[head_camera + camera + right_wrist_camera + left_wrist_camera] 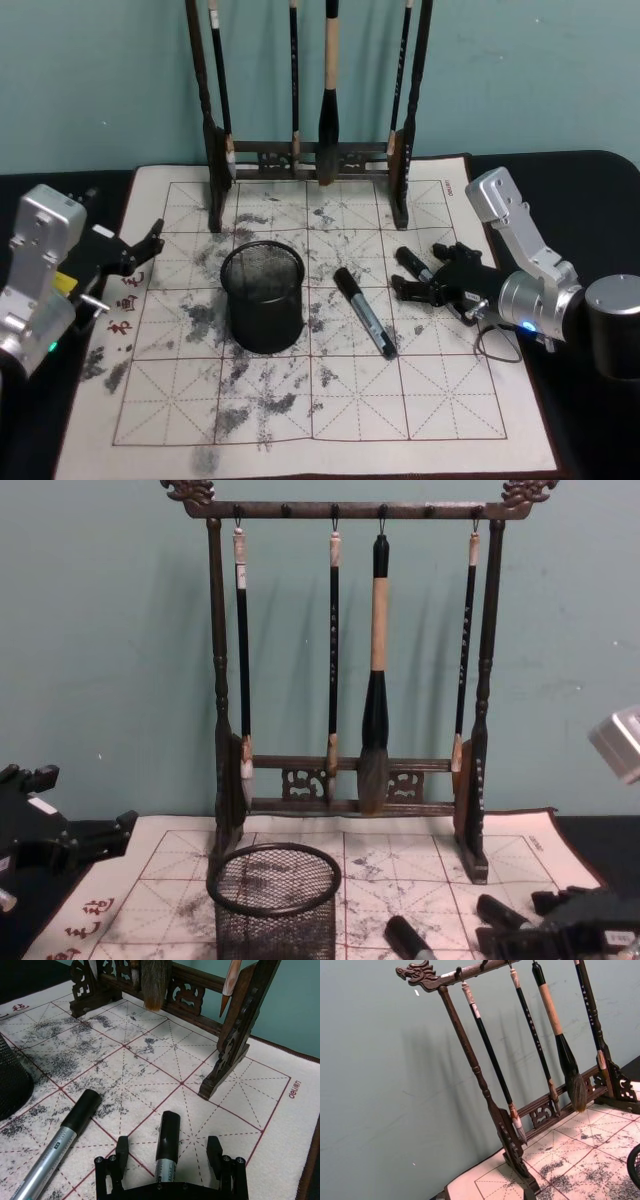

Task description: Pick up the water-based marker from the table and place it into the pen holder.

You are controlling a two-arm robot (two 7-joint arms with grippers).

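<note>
The right claw [420, 272] is low over the mat [330, 410], its jaws spread wide with one finger [122, 1148] on each side of a water-based marker [168, 1135]. The marker lies flat between them with its black cap pointing away from the wrist. There is a gap on both sides, so nothing is gripped yet. This looks like a straddle set up for closing across the barrel, lined up with the pen's length so it won't roll away.

Just beside it, toward the robot's left, a second marker [365, 312] lies at a slant on the mat, outside the jaws. It probably stays out of this grasp.

Farther left stands the pen holder [263, 298], a black mesh cup, upright with its mouth open. It is near enough for a short carry once the marker is lifted. The marker would likely need tipping toward vertical to drop in cleanly.

Behind it all, the wooden brush rack [350, 680] stands at the far edge of the mat. Its hanging brushes could be in the way if the lift swings high.

The left claw [148, 250] is parked at the mat's left edge, jaws apart and holding nothing, away from the holder. The dark tabletop [590, 170] shows beyond the mat.
</note>
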